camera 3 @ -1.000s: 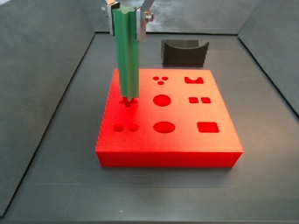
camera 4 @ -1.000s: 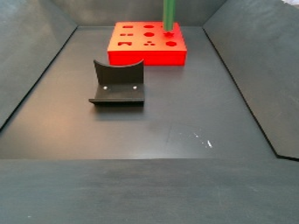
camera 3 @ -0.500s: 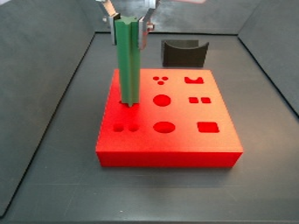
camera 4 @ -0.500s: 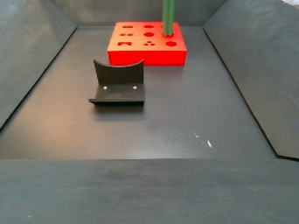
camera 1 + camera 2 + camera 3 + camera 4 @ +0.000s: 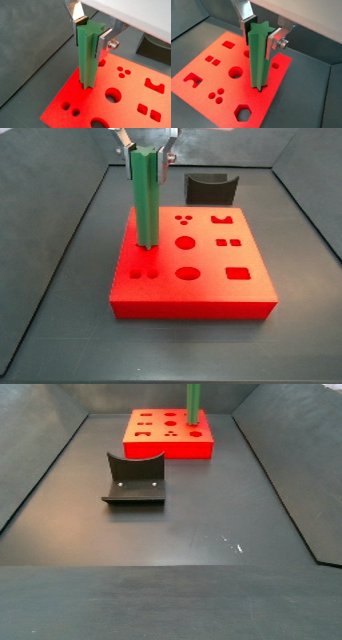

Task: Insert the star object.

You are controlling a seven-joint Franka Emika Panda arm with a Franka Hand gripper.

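Observation:
The star object (image 5: 144, 198) is a long green bar with ridged sides, standing upright. Its lower end rests in a hole near the left edge of the red block (image 5: 201, 293). My gripper (image 5: 147, 143) is shut on the bar's top end. In both wrist views the silver fingers (image 5: 77, 11) press their dark pads against the sides of the bar (image 5: 88, 60), and the star-shaped top face shows between them. My gripper (image 5: 259, 32) holds the bar (image 5: 258, 60) over the block (image 5: 268, 100). In a side view the bar (image 5: 194, 404) rises out of frame and the gripper is hidden.
The red block (image 5: 167, 451) has several shaped holes in its top. A dark grey curved piece (image 5: 210, 188) stands behind the block; it also shows in a side view (image 5: 134, 479). Grey walls enclose the dark floor (image 5: 174, 554).
Since a second ago the bar's top has come lower. Nothing has moved in the last half second.

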